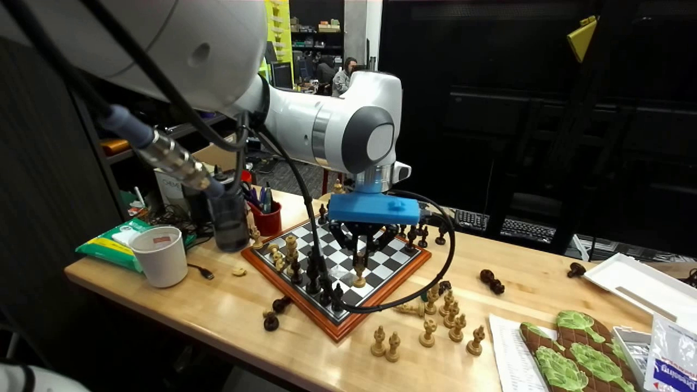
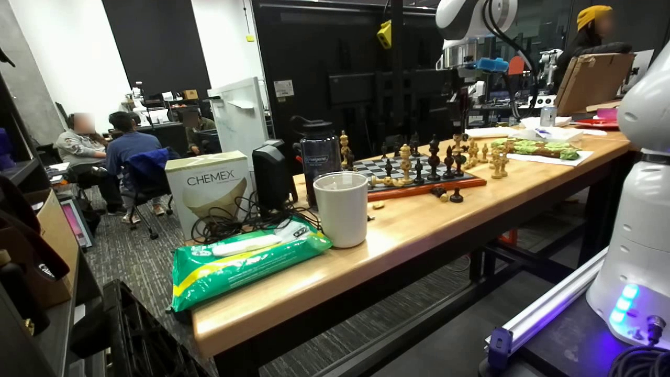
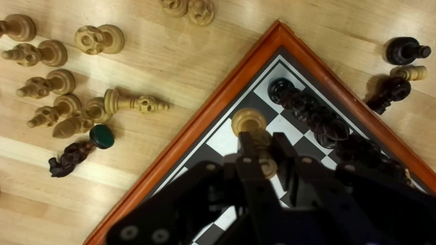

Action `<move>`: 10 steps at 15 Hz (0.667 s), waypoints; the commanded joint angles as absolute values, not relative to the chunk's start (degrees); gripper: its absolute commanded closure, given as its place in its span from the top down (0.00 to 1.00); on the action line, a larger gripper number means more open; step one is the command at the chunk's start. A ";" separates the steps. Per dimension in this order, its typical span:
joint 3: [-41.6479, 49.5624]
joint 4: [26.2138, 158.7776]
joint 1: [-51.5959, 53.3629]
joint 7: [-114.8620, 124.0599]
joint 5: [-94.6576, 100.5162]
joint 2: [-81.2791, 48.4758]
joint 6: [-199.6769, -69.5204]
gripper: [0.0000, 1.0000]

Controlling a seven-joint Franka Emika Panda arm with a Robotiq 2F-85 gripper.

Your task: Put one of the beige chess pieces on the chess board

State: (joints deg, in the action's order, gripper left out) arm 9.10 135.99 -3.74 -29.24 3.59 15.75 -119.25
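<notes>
1. In an exterior view I have the tool [image 1: 359,258] low over the chess board [image 1: 384,267], clamped on a beige chess piece [image 1: 359,281]. Piece is close to upright, base down.
2. Same view: piece is over the squares, inside the wooden frame [image 1: 392,282]. Whether its base touches the board, I cannot tell.
3. Same view: dark chess pieces [image 1: 312,280] stand on the board toward its left edge as pictured. More beige chess pieces [image 1: 427,333] stand on the table [image 1: 435,375] to picture right of the board. One lying beige piece [image 1: 411,308] is just beside the frame.
4. In an exterior view the tool is mostly lost against a black background; I cannot read its grip from here. On the board I log an upright beige piece [image 2: 404,162] and a toppled beige piece [image 2: 388,181].
5. Same view, nearer the camera: white cup [image 2: 341,209] on the table, green packet [image 2: 251,256] right beside it, Chemex box [image 2: 209,191] behind the packet.
6. Wrist view: fingers [image 3: 246,144] lie one on each side of the beige chess piece. Its round base shows past the fingertips, near one corner of the board. Exact square: cannot tell.
7. Wrist view: a dark chessman [image 3: 71,154] lies on the table, green underside [image 3: 102,136] showing, well apart from the frame.
</notes>
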 commanded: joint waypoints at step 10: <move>10.37 138.28 -3.31 -35.92 -1.11 14.36 -120.24 0.05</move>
